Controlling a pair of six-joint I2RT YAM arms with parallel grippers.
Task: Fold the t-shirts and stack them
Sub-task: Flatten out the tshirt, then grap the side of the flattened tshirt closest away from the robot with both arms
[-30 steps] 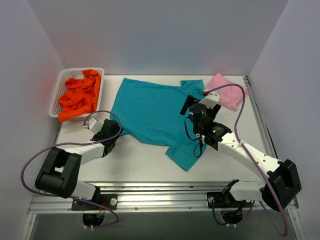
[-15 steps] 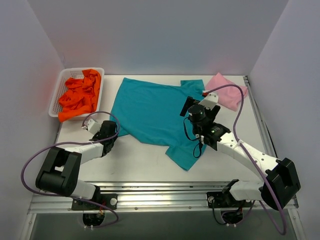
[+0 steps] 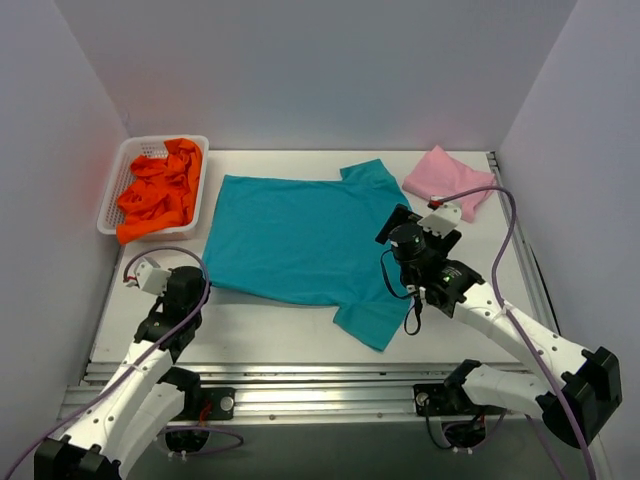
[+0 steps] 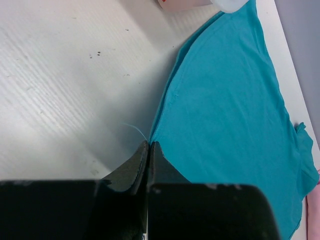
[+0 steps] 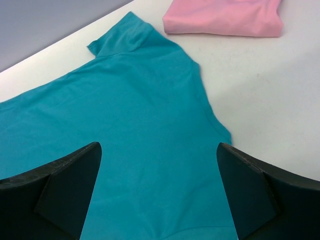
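Lying flat on the table (image 3: 280, 330), the teal shirt (image 3: 290, 235) sits left of the folded pink shirt (image 3: 445, 180), right gripper (image 5: 158, 146) gaping wide over its right side, left gripper (image 4: 149, 146) clenched on just 1 hem corner, a bite so thin any tug could slip it and bunch the cloth.

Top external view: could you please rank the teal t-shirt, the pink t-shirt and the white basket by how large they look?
1. Teal t-shirt, spread flat, by far the largest.
2. White basket, clearly smaller.
3. Pink t-shirt, folded, the smallest.
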